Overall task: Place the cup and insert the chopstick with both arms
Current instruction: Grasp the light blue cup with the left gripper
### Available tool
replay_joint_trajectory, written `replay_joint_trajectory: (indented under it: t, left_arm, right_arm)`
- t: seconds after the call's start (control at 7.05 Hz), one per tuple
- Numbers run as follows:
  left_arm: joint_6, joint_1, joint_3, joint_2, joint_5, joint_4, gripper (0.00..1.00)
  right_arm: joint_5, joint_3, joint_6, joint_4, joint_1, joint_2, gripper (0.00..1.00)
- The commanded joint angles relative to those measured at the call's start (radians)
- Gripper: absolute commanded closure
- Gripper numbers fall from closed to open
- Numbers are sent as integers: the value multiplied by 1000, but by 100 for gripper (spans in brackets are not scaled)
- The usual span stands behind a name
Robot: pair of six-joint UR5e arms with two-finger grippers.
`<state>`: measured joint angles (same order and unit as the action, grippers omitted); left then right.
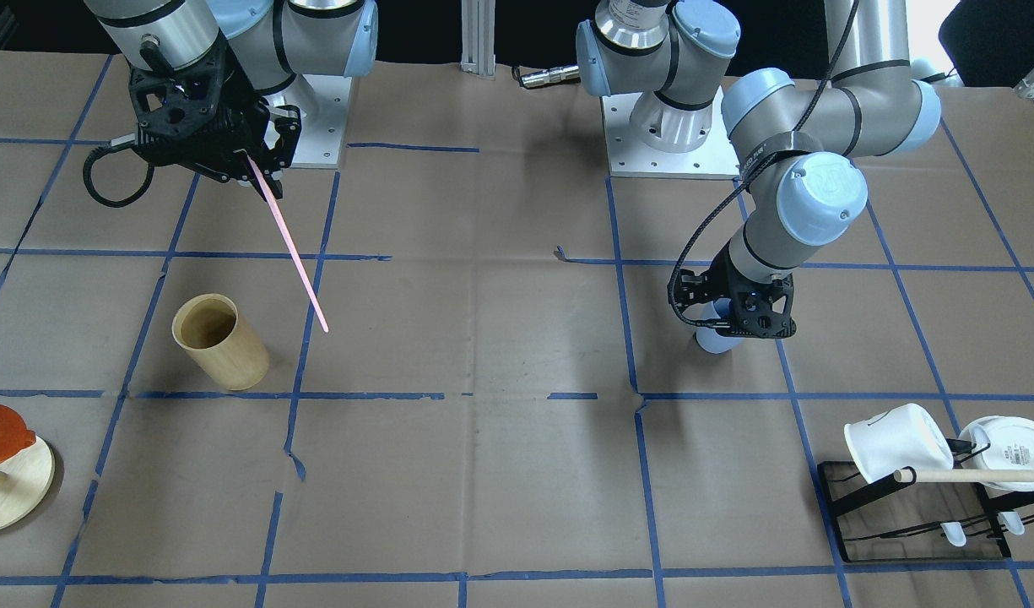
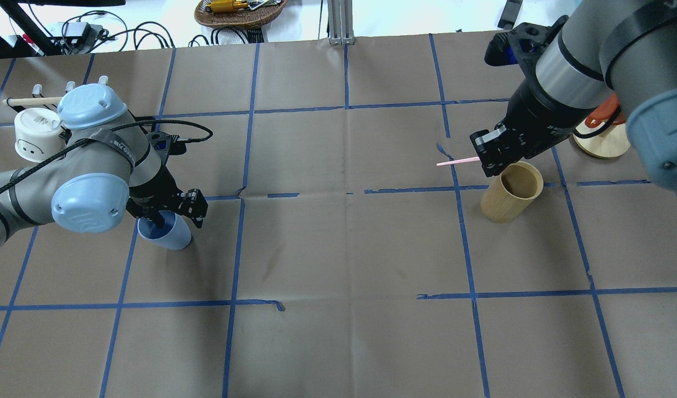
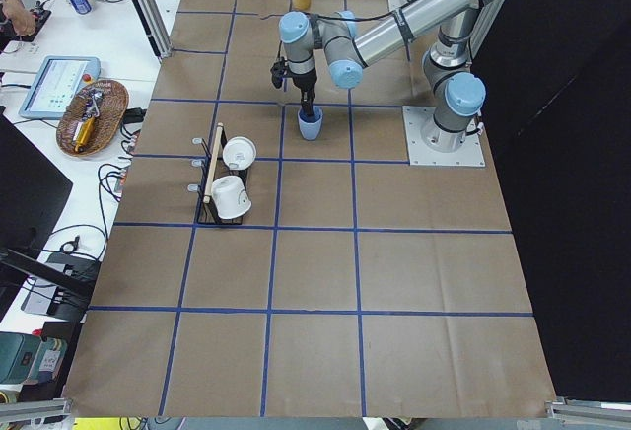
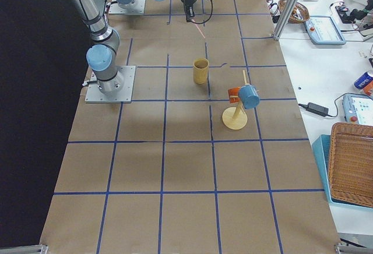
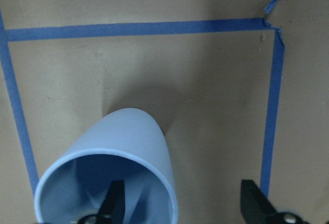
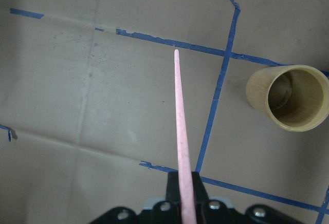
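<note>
The light blue cup (image 2: pixel 171 236) stands upright on the table on my left side; it also shows in the front view (image 1: pixel 712 340) and the left wrist view (image 5: pixel 123 152). My left gripper (image 2: pixel 175 218) is open and straddles the cup's wall, with one finger (image 5: pixel 114 203) inside the cup and the other outside, clear of the rim. My right gripper (image 2: pixel 484 157) is shut on the pink chopstick (image 2: pixel 457 162) and holds it above the table. The stick (image 1: pixel 293 249) slants down away from the gripper (image 1: pixel 259 173), its tip free in the right wrist view (image 6: pixel 177 80).
A tan wooden cup (image 2: pixel 511 190) stands just beside and below my right gripper. A round wooden stand (image 2: pixel 601 141) with an orange piece is further right. A black rack (image 1: pixel 905 507) with white mugs (image 2: pixel 34 132) and a wooden dowel sits on the far left.
</note>
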<state>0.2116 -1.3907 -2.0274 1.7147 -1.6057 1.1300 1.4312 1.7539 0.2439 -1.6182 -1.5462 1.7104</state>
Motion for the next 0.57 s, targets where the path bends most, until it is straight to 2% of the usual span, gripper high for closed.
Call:
replay_joint_trajectory:
  t: [0.0, 0.14, 0.43]
  left_arm:
    - [-1, -5, 9, 6, -3, -1, 96]
    - [0, -2, 16, -4, -5, -1, 100]
    - [-12, -13, 21, -23, -8, -1, 100]
  right_arm:
    - [0, 1, 2, 0, 0, -2, 92]
    - [0, 1, 2, 0, 0, -2, 92]
    - [0, 1, 8, -2, 0, -5, 92]
